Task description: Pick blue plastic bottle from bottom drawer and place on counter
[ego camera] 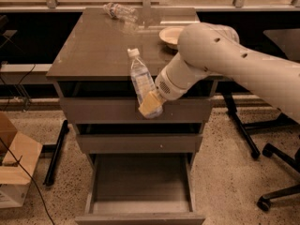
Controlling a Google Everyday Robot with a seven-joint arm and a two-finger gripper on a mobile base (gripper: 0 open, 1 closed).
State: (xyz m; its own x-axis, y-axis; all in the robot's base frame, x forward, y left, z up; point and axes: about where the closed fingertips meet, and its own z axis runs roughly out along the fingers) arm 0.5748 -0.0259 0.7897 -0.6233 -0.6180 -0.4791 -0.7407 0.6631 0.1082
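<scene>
The blue plastic bottle [139, 77] is a slim clear bottle with a white cap. It is held nearly upright in the air, in front of the cabinet's front edge, its cap above the counter [98, 46]. My gripper [151, 106] is shut on the bottle's lower end with tan fingertips [149, 108]. The white arm comes in from the right. The bottom drawer [140, 191] is pulled open below and its inside shows nothing in it.
A wrinkly clear bottle [119, 11] lies at the back of the counter. A pale bowl [171, 34] sits at its right, partly behind my arm. A cardboard box [14, 165] stands on the floor at left. Office chair legs [274, 191] are at right.
</scene>
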